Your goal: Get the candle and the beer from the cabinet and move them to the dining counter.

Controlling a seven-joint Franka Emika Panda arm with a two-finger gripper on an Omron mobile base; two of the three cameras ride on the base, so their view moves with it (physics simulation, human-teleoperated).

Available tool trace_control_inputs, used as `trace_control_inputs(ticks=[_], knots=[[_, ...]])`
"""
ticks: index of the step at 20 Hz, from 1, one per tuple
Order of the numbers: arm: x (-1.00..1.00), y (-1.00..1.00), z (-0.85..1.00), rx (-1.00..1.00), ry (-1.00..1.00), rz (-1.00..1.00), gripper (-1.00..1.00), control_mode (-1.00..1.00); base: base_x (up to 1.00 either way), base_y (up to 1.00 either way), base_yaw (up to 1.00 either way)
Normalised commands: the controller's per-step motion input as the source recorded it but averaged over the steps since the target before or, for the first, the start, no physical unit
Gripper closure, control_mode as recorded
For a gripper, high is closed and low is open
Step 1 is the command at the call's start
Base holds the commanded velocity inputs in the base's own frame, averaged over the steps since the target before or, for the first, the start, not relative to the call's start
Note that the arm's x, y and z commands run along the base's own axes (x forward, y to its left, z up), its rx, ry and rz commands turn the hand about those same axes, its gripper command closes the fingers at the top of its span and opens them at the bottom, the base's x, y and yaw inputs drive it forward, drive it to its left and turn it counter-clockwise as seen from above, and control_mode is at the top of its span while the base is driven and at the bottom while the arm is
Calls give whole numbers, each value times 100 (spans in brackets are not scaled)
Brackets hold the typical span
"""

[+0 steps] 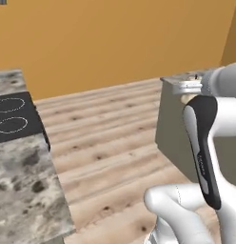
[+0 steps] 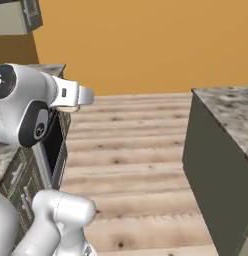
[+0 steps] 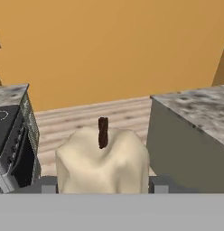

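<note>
In the hand view the cream-white lumpy candle with a dark wick sits between my fingertips, so the gripper is shut on it. From the base cameras the gripper is held high over the wooden floor, with a bit of the candle showing under it. The dining counter, marble-topped over a grey-green base, stands ahead to the right, apart from the gripper. A corner of the upper cabinet shows at top left. The beer is out of view.
A marble counter with a black cooktop and an oven front lies on the left. Wooden floor runs between it and the island. An orange wall closes the far side.
</note>
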Motion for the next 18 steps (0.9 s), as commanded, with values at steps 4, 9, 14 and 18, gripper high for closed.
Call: trace_control_inputs(ticks=[4,9,14,18], knots=[[0,0,0,0,0,0,100,100,100,-45,0],[0,0,0,0,0,0,100,100,100,-55,21],[0,0,0,0,0,0,100,100,100,-9,22],[0,0,0,0,0,0,100,100,100,21,24]])
